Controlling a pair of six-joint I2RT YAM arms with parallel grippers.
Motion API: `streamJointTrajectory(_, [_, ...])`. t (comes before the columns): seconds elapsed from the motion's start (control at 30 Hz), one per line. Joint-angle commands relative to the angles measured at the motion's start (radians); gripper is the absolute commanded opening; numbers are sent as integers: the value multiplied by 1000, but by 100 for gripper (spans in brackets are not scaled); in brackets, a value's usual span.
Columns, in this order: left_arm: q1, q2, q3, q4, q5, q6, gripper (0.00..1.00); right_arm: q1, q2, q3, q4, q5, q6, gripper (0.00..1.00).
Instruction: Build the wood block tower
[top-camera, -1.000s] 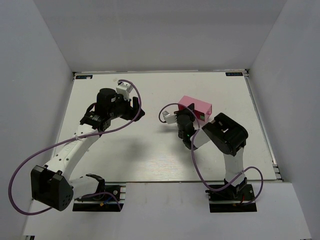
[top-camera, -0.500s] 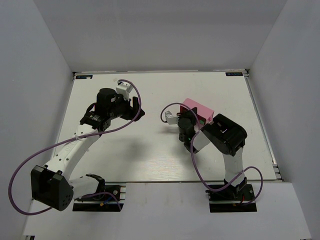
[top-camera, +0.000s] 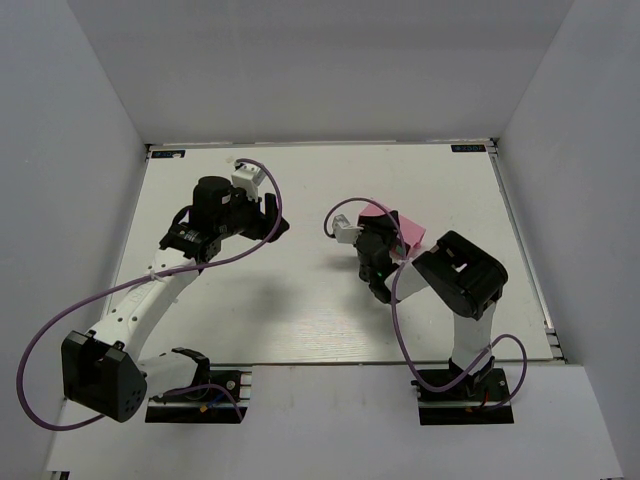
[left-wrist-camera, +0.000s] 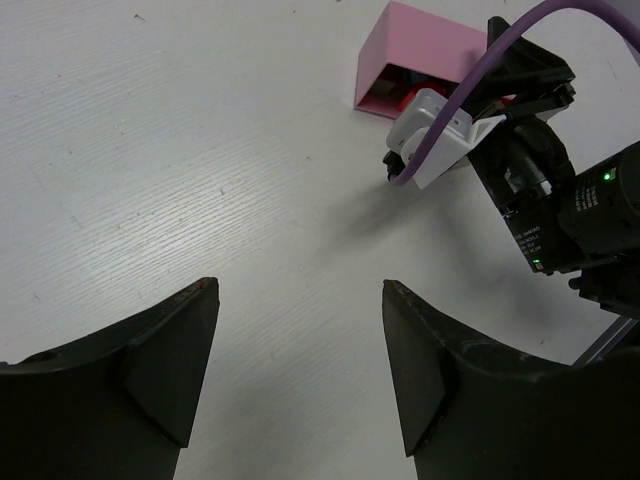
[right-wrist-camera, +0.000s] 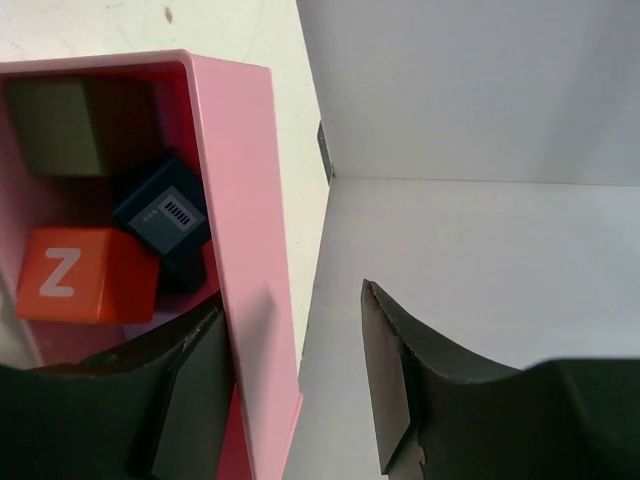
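Left fingers (left-wrist-camera: 160, 370) apart, hovering over the tabletop (top-camera: 300, 300) left of centre. Right fingers (right-wrist-camera: 400, 380) also apart, one either side of the pink tray's (right-wrist-camera: 235, 200) side wall, not clamped on it. Blocks lie loose inside the tray, not stacked: red block (right-wrist-camera: 85, 275) with a white Z, dark blue block (right-wrist-camera: 165, 215) touching it, olive block (right-wrist-camera: 60, 125) in the far corner. Tray sits right of centre, at the right wrist.

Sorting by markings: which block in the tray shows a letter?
The red block, with a white Z; the dark blue block and grey block show none.
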Motion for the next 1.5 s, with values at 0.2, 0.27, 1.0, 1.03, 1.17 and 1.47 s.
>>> streamJointTrajectory(0.2, [7,-36,-5,16,3,7,76,37,-125,-69,-121,19,71,79])
streamJointTrajectory(0.27, [7,-36,-5,16,3,7,76,45,-173,-62,-287,-1,172,84])
streamJointTrajectory(1.0, [7,-66,-32,36,58,35,93,-173,-406,444,-1453,-809,818,90])
streamJointTrajectory(1.03, [7,-66,-32,36,58,35,93,-194,-382,473,-1505,-864,818,90])
streamJointTrajectory(1.17, [7,-66,-32,36,67,35,95,-253,-357,510,-1513,-904,814,90])
streamJointTrajectory(1.47, [7,-66,-32,45,86,35,96,-326,-280,539,-1526,-944,799,90])
